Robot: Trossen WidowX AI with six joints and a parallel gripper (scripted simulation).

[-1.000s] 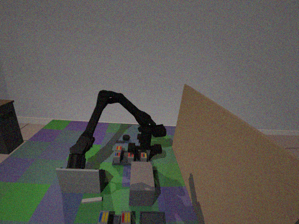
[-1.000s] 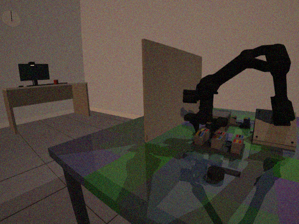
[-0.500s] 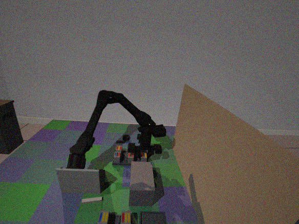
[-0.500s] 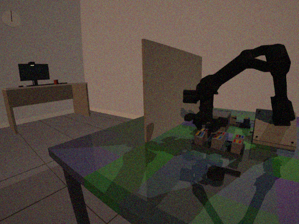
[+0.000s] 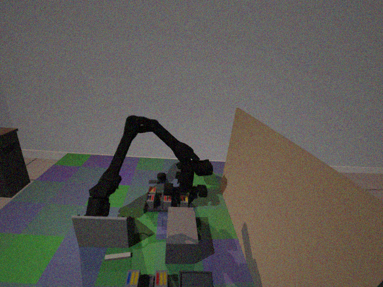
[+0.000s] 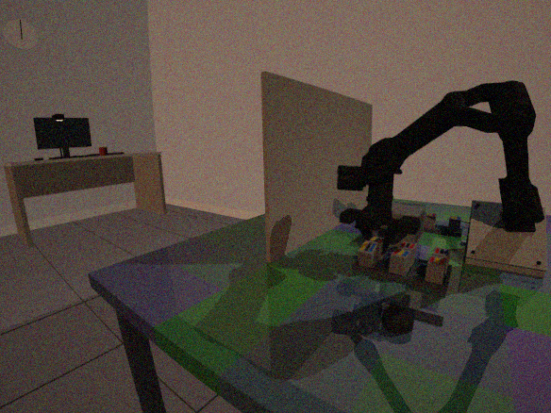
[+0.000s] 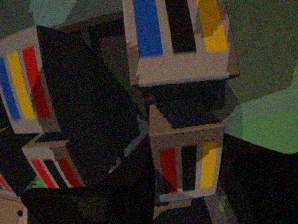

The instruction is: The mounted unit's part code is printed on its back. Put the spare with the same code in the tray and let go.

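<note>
Item 1, far left: dark cabinet (image 5: 11, 160) on the floor, off the table, no part in the work.

Item 2, left of centre: arm base (image 5: 97, 206) on the patterned table (image 5: 29, 252), behind a grey upright panel (image 5: 100, 231). The panel looks like a mirror stood at an angle, probably so that the mounted unit's hidden back can be read; this cannot be confirmed from the frames.

Item 3, centre, near edge: grey block (image 5: 182, 236), taken to be the mounted unit, its printed back turned away from the overhead camera. Two striped labels (image 5: 133, 278) show at the bottom edge, possibly reflections.

Item 4, centre, beyond the block: row of spares (image 5: 151, 198), each with a three-stripe code facing up so codes can be compared. In the wrist view, the blue-black-yellow spare (image 7: 174, 23) lies farther off; the red-black-yellow spare (image 7: 188, 165) sits nearer.

Item 5, centre-right: gripper (image 7: 160, 189) lowered over the row, jaws clamped on the red-black-yellow spare, which rests on the table, not lifted. Judgement: the grasp is made; lift and carry to the tray remain.

Item 6, right: tall tan board (image 5: 288, 203) standing on edge, screening that side.

Tray: not clearly identifiable.
</note>
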